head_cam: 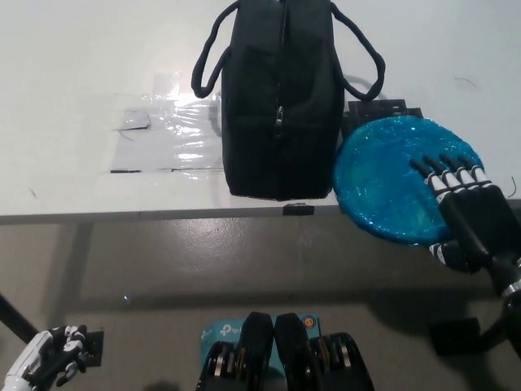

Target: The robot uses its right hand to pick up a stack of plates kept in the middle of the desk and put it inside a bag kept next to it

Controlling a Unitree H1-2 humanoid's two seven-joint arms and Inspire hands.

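Right robot hand [466, 204] spread flat over plates [391, 175]; "tp-link" label [221, 332] below.

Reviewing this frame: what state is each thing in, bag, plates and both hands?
Bag: upright on the desk, top looks closed, handles loose at both sides.
Plates: blue stack flat at the desk edge, right of the bag, overhanging slightly, not lifted.
Right hand: fingers extended over the plates' right part, no grip visible.
Left hand: low at lower left, holding nothing; fingers unclear.
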